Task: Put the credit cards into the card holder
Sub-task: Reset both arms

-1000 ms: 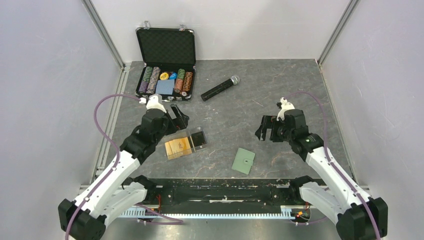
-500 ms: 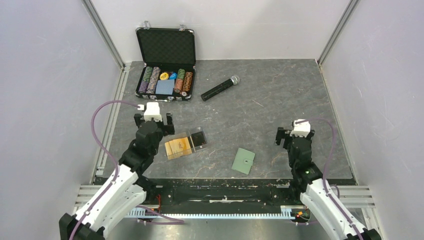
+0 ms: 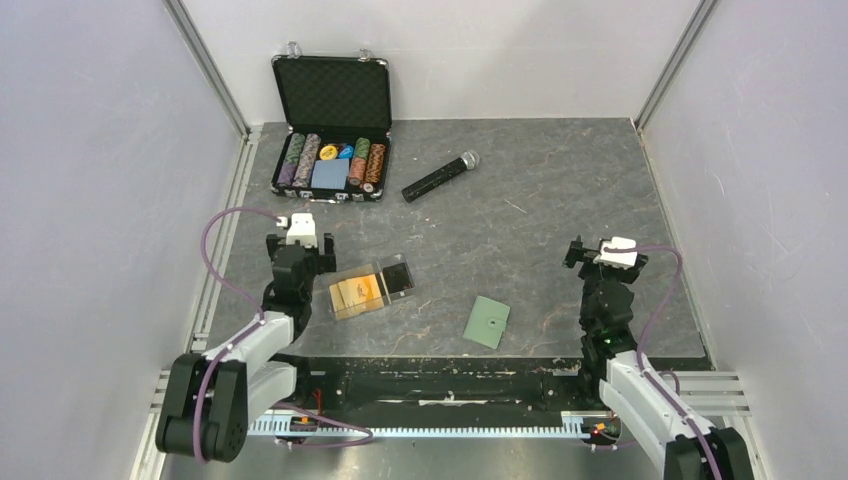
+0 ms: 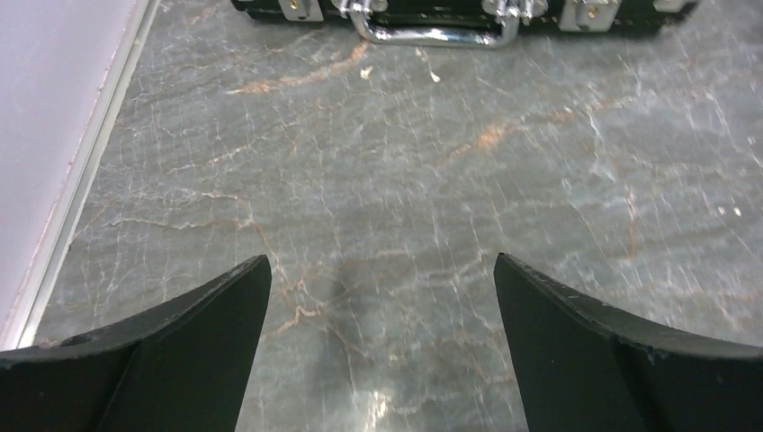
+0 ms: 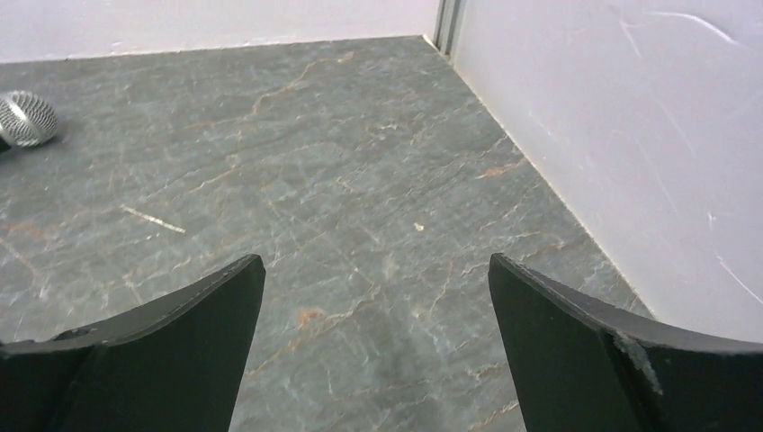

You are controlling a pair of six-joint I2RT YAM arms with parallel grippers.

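Observation:
The credit cards lie in a clear plastic tray: a gold-tan card and a black card. The card holder, a flat sage-green square, lies shut near the table's front edge, right of the tray. My left gripper is just left of the tray, open and holding nothing; in the left wrist view the left gripper has only bare table between its fingers. My right gripper is well to the right of the card holder, open and holding nothing, and the right gripper faces bare table too.
An open black case of poker chips stands at the back left; its handle shows ahead of the left gripper. A black microphone lies behind the tray, its head at the right. The right wall is close.
Both arms have drawn apart. The left gripper moved left, off the tray's side; the right gripper swung right, away from the card holder. Both stayed open.

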